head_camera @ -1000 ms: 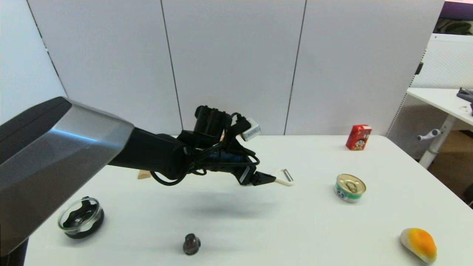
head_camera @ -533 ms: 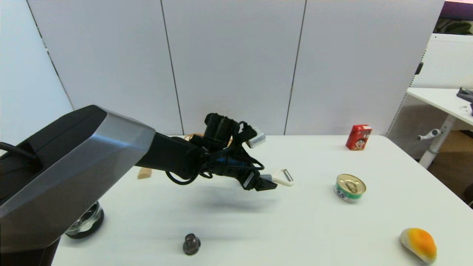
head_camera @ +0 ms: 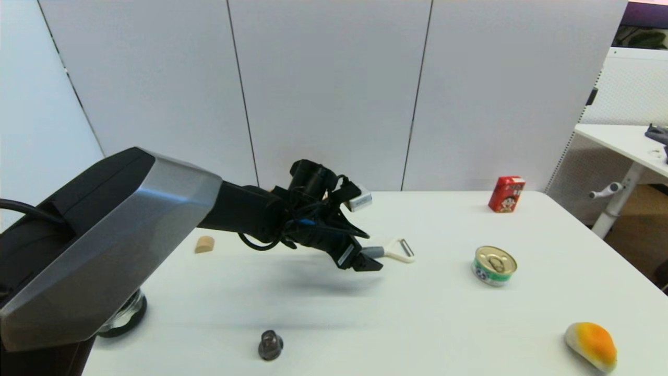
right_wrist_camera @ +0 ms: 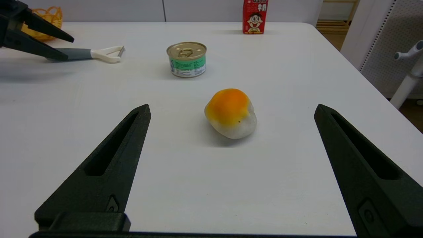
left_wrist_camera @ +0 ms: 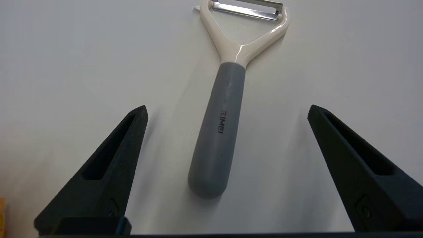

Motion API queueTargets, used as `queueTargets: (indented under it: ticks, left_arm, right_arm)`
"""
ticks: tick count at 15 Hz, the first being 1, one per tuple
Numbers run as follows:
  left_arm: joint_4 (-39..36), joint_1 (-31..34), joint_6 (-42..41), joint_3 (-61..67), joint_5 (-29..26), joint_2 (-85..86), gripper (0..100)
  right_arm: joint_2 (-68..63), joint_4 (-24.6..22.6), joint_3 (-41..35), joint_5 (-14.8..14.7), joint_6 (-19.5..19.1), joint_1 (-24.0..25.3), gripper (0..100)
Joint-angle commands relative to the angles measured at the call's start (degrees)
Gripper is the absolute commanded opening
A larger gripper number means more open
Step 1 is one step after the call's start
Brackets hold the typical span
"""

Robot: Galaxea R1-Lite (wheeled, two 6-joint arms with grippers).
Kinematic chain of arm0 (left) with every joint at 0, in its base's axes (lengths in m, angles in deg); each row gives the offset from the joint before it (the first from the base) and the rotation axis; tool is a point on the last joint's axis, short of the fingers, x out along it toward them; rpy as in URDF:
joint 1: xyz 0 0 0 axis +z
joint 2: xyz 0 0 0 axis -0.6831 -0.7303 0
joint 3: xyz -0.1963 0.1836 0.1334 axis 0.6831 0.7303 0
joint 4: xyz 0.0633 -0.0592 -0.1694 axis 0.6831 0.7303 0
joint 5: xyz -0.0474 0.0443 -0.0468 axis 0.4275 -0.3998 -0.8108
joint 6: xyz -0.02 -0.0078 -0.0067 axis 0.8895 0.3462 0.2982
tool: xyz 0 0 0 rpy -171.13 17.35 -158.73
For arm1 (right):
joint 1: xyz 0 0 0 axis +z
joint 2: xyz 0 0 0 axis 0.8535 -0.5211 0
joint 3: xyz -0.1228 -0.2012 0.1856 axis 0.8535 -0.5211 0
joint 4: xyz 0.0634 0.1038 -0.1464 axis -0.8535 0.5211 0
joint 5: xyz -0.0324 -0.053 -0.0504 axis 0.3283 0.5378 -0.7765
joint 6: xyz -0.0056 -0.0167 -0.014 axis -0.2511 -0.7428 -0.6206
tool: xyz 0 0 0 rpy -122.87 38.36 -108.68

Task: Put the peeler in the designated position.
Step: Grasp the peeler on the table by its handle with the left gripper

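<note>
The peeler (left_wrist_camera: 219, 122) is lying flat on the white worktop (head_camera: 428, 313), its grey handle pointing toward the left end effector (left_wrist_camera: 226, 112) and its white forked head with the metal blade pointing away. The left end effector is hanging low over the handle end with its fingers (left_wrist_camera: 112, 165) spread wide on either side, gripping nothing; whether the tips are touching the worktop is hard to judge. The wicker basket (right_wrist_camera: 46, 19) is sitting at the far edge of the worktop, mostly hidden behind the left arm. The right end effector (right_wrist_camera: 231, 110) is resting parked, fingers released and apart, facing a yellow-and-white fruit (right_wrist_camera: 230, 112) and a tin can (right_wrist_camera: 186, 59).
</note>
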Motion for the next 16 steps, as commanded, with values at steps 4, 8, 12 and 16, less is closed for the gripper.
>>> queueTargets:
  ticks: [4,8,12,16]
  left_arm:
    - [2.2,0.6,0.2,-1.4,-0.3,-1.1,100]
    - [2.7,0.7,0.6,-2.2,-0.4,-1.9,100]
    - [2.7,0.9,0.5,-2.3,-0.3,-2.2,100]
    - [2.7,0.9,0.4,-2.7,-0.3,-2.2,100]
  right_arm:
    - [-0.1,0.0,0.0,0.0,0.0,0.0,100]
    - [-0.1,0.0,0.0,0.0,0.0,0.0,100]
    - [-0.1,0.0,0.0,0.0,0.1,0.0,100]
    - [-0.1,0.0,0.0,0.0,0.0,0.0,100]
